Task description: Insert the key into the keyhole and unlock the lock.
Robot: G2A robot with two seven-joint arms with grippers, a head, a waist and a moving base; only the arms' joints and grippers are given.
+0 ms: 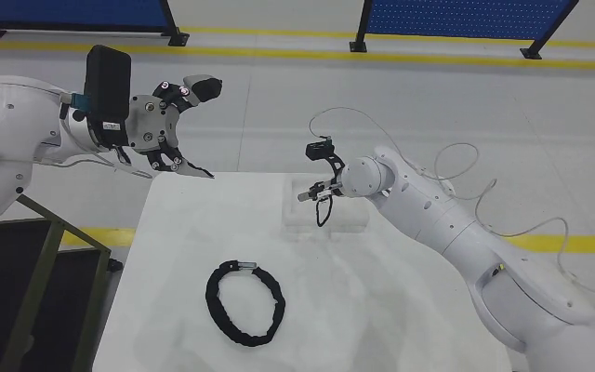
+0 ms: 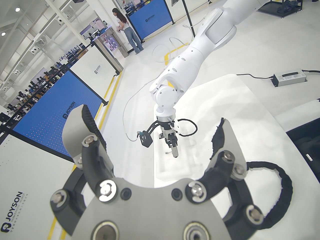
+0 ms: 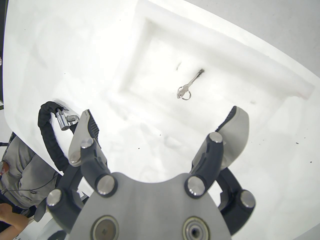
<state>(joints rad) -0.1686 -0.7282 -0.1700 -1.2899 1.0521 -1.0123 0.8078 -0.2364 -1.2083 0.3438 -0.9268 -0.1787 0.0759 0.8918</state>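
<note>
A small silver key point(image 3: 186, 89) on a ring lies flat in the recess of a white foam tray point(image 3: 140, 51) at the table's far side. My right gripper point(image 3: 160, 111) hangs open well above the tray point(image 1: 296, 221), with nothing between its fingers. It also shows above the tray as the right gripper point(image 1: 305, 196) in the top view. The black sleeved chain lock point(image 1: 244, 302) forms a loop mid-table, its silver lock body point(image 3: 62, 121) on the side toward the tray. My left gripper point(image 1: 206, 130) is open and raised beyond the table's far left corner.
The white table point(image 1: 400, 307) has bare surface around the chain loop. A dark metal frame point(image 1: 37, 270) stands off its left side. A grey power box point(image 2: 290, 77) with its cable lies on the floor past the table. Blue barriers point(image 1: 465, 19) stand farther back.
</note>
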